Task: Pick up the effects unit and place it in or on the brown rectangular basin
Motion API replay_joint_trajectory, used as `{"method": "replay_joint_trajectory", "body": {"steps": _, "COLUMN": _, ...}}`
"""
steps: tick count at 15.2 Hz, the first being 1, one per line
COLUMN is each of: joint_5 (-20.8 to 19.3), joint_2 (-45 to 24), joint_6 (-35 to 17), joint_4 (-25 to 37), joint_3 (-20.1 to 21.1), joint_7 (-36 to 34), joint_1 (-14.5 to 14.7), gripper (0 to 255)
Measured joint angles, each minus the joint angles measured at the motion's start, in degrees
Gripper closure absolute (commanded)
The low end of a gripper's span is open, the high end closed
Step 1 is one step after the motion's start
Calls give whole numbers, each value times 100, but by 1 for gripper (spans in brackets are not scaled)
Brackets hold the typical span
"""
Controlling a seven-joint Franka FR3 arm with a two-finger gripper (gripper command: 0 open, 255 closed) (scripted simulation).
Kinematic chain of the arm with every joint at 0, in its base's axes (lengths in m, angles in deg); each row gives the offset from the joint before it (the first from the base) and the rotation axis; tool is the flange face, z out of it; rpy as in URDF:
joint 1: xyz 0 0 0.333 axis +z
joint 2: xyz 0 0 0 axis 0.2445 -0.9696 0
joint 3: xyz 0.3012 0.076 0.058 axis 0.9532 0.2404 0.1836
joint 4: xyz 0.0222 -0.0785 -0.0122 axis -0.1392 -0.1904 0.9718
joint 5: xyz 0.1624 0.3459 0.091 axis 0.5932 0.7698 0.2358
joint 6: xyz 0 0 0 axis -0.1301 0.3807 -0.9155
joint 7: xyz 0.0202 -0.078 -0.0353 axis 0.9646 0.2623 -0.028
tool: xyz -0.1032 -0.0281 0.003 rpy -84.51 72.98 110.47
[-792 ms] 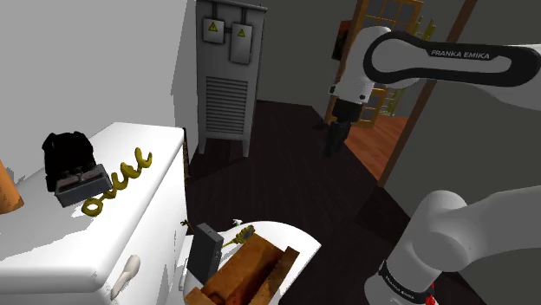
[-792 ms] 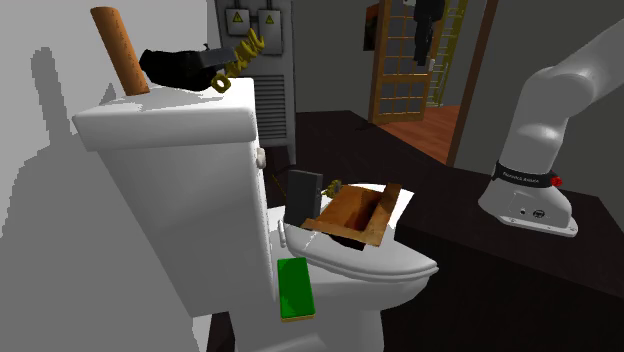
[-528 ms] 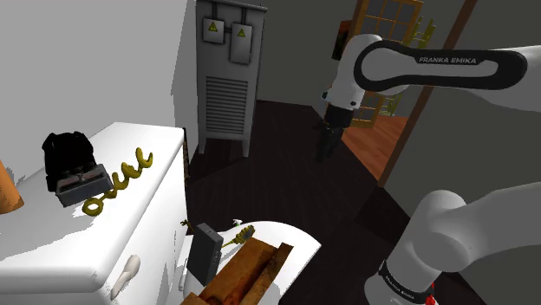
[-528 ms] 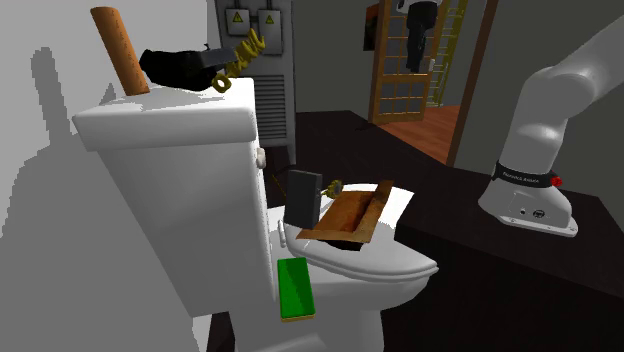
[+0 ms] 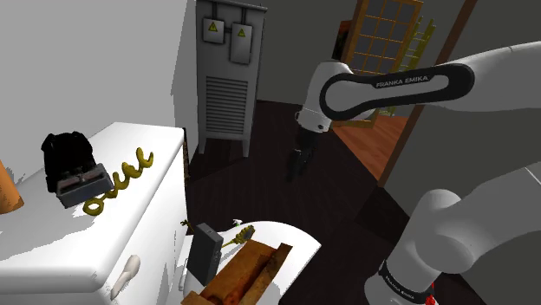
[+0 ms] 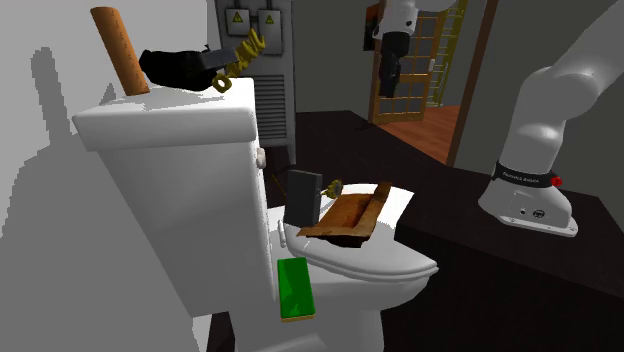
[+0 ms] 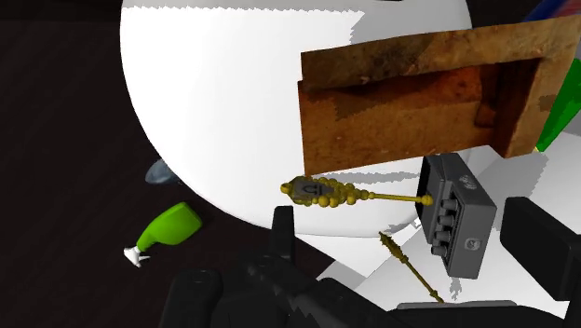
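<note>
Moved lower and toward the shoulder view's left, the all-black two-finger gripper [image 5: 296, 165] hangs empty, fingers apart. The dark grey boxy effects unit [image 5: 206, 251] stands on end just left of the rusty brown rectangular basin [image 5: 251, 270] (gripper well above and right of it).

The white toilet's tank lid [image 5: 146, 206] carries a black bag [image 5: 68, 149], a grey gadget [image 5: 80, 184], a gold coil [image 5: 121, 176] and a brown cylinder [image 6: 120, 48]. On the bowl's lid [image 6: 385, 262] sit the brown basin [image 6: 348, 213], the dark effects unit [image 6: 303, 197] upright just beside it, and what may be gold sceptres [image 7: 326, 193].
</note>
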Motion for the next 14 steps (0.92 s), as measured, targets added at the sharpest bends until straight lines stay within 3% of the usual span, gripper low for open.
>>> {"method": "replay_joint_trajectory", "body": {"steps": 6, "joint_5": 386, "joint_2": -1078, "joint_6": -1143, "joint_4": 79, "joint_3": 358, "joint_7": -210, "joint_1": 266, "gripper": 0}}
{"method": "replay_joint_trajectory", "body": {"steps": 14, "joint_5": 684, "joint_2": -2779, "joint_6": -2421, "joint_4": 723, "joint_3": 752, "joint_7": -489, "joint_1": 563, "gripper": 0}}
